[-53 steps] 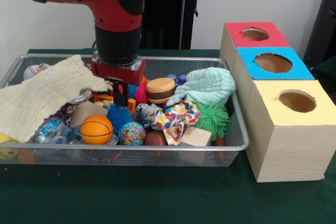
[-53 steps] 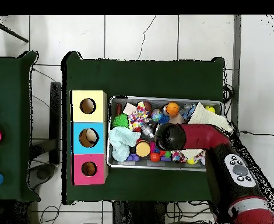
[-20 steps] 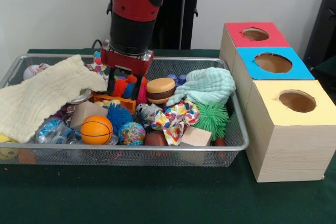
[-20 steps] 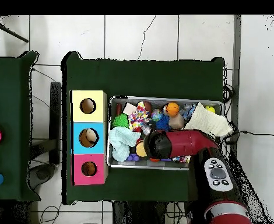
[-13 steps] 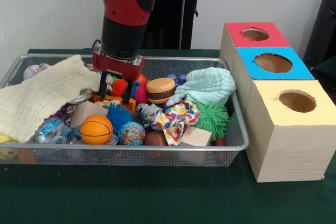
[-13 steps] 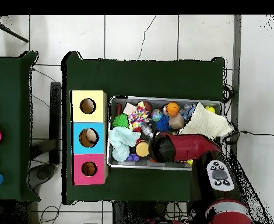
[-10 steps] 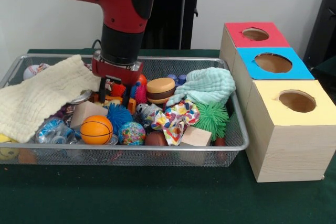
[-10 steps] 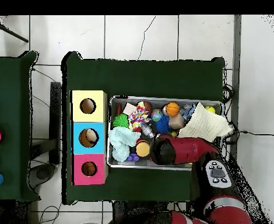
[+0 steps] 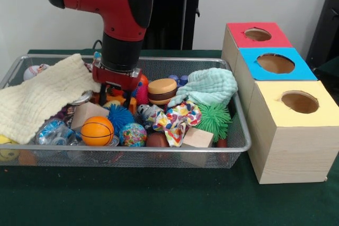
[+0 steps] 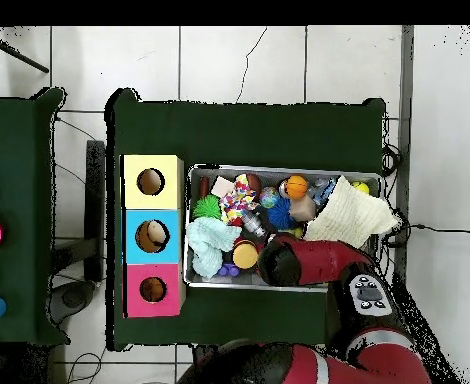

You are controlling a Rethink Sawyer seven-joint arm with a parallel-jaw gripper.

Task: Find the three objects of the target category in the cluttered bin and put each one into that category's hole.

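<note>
Down among the toys at the back of the wire bin [image 9: 233,146] we see the gripper [image 9: 113,98], its dark fingers [image 9: 103,97] spread a little way apart and dipping into the clutter beside an orange block [image 9: 117,101] and a pink spiky ball [image 9: 141,95]. We cannot tell whether anything is caught between them; they look released, with toys showing in the gap. From overhead the red arm [image 10: 314,258] covers that part of the bin, so the fingertips are hidden there.

Just beside the gripper a cream cloth [image 9: 42,96] drapes over the bin's end and touches the wrist's red housing. On its other side sits a toy burger [image 9: 162,91], then a mint cloth [image 9: 209,87]. Nearer the front rim lie an orange basketball [image 9: 97,130], a blue spiky ball [image 9: 119,116], a patterned ball [image 9: 133,134], a spotted cloth [image 9: 179,118], a green spiky ball [image 9: 214,119] and a wooden block [image 9: 197,137], all packed close, leaving little open room around the fingers.

Beside the bin on the green table [image 9: 159,199] stand three boxes in a row, touching: red box [image 9: 257,36], blue box [image 9: 274,65] and yellow box [image 9: 296,104], each with a round hole on top. Table in front of the bin is bare
</note>
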